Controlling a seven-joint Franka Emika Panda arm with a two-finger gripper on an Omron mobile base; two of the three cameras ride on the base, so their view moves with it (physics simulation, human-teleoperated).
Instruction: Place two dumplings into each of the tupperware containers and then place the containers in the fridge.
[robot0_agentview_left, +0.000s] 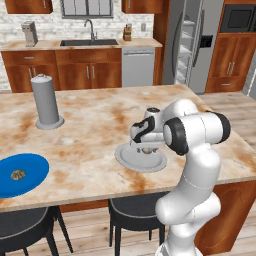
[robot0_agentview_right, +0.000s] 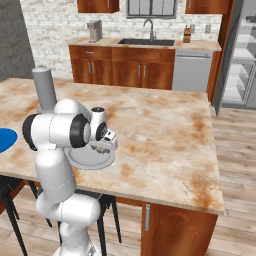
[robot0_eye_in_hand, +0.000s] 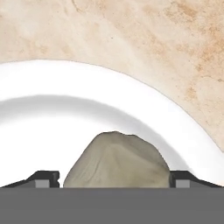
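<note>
- You have two dumplings in sight: one dumpling (robot0_eye_in_hand: 117, 159) on the round light-grey plate (robot0_agentview_left: 127, 159), one second dumpling (robot0_agentview_left: 18, 174) on the blue plate (robot0_agentview_left: 32, 167) well off to the arm's left
- One grey cylinder (robot0_agentview_left: 46, 101) stands upright on the island counter (robot0_agentview_left: 100, 125)
- One fridge (robot0_agentview_left: 192, 42) stands beyond, its door ajar
- Your gripper (robot0_eye_in_hand: 113, 179) is low over the light-grey plate, jaws spread wide
- The near dumpling sits between the two fingertips (robot0_eye_in_hand: 43, 178), one tip at either side; you cannot tell whether they touch it
</note>
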